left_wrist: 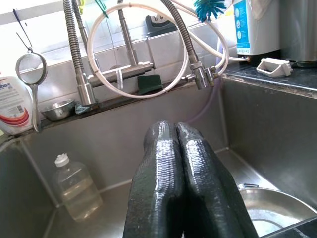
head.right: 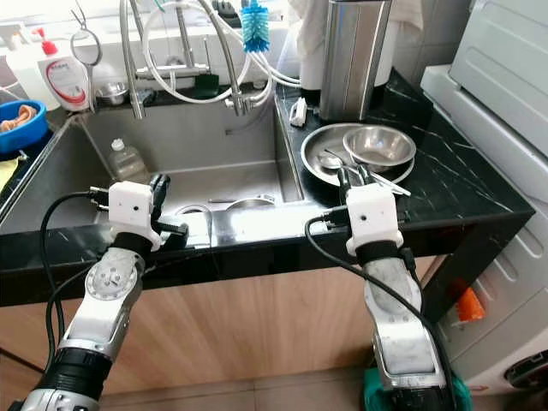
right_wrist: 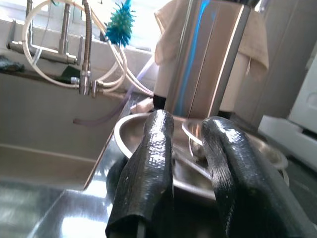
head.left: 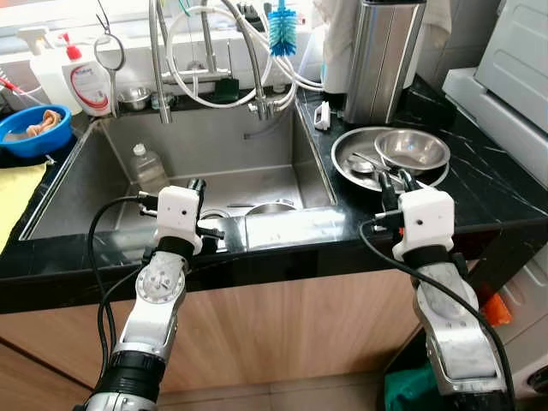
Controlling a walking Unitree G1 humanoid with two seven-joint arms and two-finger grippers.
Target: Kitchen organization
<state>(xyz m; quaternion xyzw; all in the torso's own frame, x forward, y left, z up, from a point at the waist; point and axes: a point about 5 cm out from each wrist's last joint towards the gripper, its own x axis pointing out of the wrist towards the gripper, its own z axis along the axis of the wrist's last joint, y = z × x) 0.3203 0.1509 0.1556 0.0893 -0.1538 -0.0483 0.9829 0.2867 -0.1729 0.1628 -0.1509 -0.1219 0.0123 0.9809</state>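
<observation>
My left gripper point(head.left: 195, 186) hovers over the front edge of the steel sink point(head.left: 103, 193), its fingers pressed shut with nothing in them point(left_wrist: 176, 128). Inside the sink, a clear plastic bottle point(head.left: 147, 166) stands near the back left corner and a steel bowl point(left_wrist: 270, 208) lies on the bottom. My right gripper point(head.left: 392, 182) is at the near rim of a round steel plate point(head.left: 347, 167) on the black counter. Its fingers stand slightly apart and empty point(right_wrist: 188, 126). On the plate sit a steel bowl point(head.left: 413, 150) and spoons point(head.left: 366, 163).
Faucets and hoses point(head.left: 205, 60) run along the back of the sink, with a blue brush point(head.left: 282, 30), a strainer point(head.left: 110, 53) and a soap bottle point(head.left: 90, 81). A blue bowl point(head.left: 34, 130) sits far left. A tall steel canister point(head.left: 385, 56) stands behind the plate, a white appliance point(head.left: 514, 51) at the right.
</observation>
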